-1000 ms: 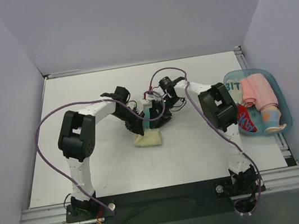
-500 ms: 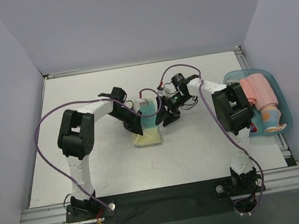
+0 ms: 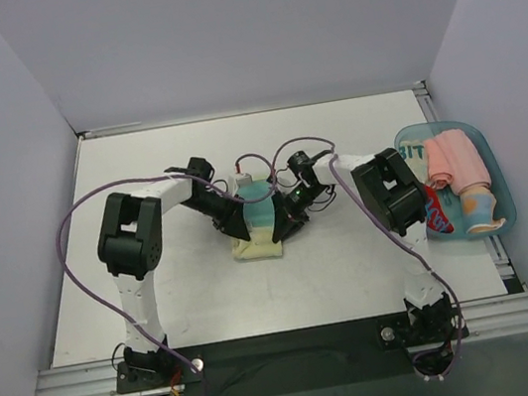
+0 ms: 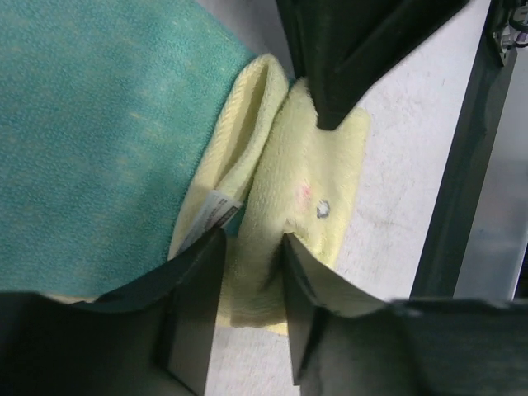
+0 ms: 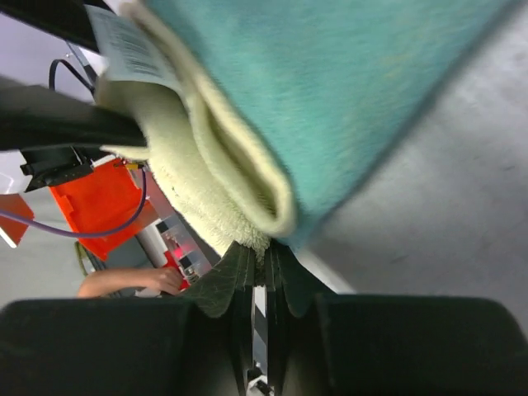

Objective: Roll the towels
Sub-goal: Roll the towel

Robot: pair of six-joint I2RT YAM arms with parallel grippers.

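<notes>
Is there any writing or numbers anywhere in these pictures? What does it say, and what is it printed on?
"BIT": big letters on a cream towel in the blue tray; anything after them is hidden by the pink towel and other things in the tray.
Sewn tag on the yellow-and-teal towel, left wrist view: printed lines, too small to read.
Barcode label on that towel, right wrist view: too blurred to read.
</notes>
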